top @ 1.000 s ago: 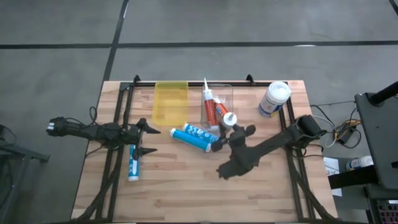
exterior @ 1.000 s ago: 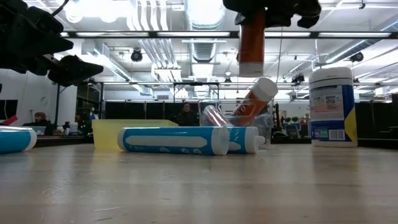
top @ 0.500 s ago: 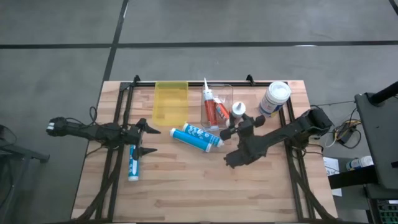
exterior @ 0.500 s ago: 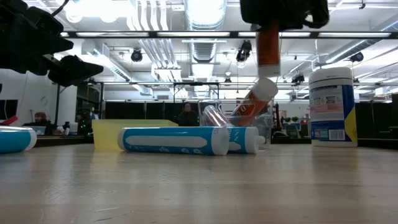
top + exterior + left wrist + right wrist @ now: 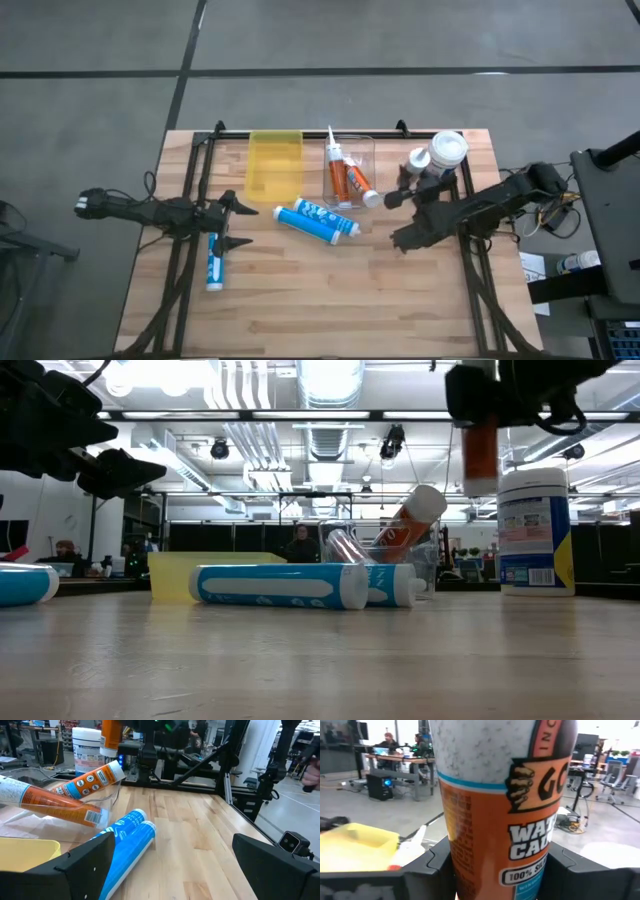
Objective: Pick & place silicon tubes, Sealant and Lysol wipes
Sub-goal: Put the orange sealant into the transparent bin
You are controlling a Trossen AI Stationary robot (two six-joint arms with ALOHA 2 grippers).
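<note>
In right claw (image 5: pixel 495 870) (clamped): sealant tube (image 5: pixel 500 800)

Front half of the light wooden table (image 5: pixel 330 300) is wide open, easy passage there. Clutter sits toward 12 o'clock: shallow yellow plastic tray (image 5: pixel 274 165), clear bin with orange tubes (image 5: pixel 350 175), fat white wipes canister (image 5: pixel 442 160) at 1. Two blue-and-white tubes lie mid-table, another blue-and-white tube (image 5: pixel 214 262) at 9.
</note>
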